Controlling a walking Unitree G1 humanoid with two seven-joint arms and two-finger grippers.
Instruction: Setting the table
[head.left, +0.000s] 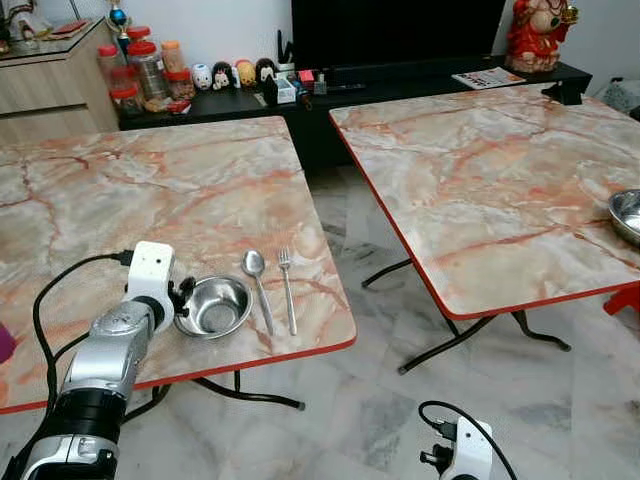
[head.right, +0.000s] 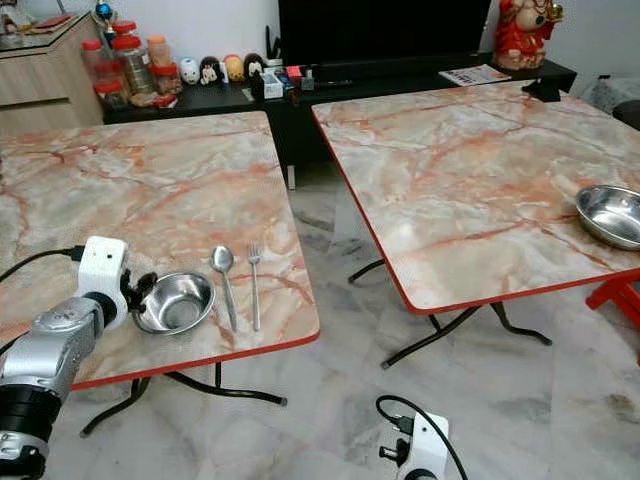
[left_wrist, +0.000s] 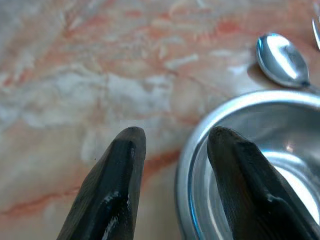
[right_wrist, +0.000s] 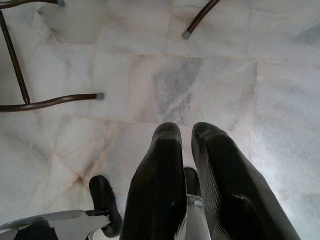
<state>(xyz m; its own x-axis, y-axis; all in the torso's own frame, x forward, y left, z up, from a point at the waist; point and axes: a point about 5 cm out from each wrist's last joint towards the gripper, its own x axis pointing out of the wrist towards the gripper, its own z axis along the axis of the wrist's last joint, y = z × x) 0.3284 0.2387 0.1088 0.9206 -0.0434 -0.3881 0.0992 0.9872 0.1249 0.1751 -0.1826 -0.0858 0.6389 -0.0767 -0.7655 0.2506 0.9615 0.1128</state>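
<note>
Shiny round steel bowl (head.left: 213, 305) between left gripper (left_wrist: 172, 150) fingers, on veined marble table (head.left: 120, 190)

Marble table (head.left: 150, 190) with bowl (head.left: 214, 306), spoon (head.left: 257, 283), fork (head.left: 287, 288).

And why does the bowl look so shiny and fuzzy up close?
In the left wrist view the steel bowl sits very near the lens, so its rim and the black fingers blur, and room light glares white inside it; in the left eye view it looks sharp beside the spoon.

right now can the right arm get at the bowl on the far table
Probably not: the right tool hangs low over the floor between the tables, and that bowl sits up on the right table.
</note>
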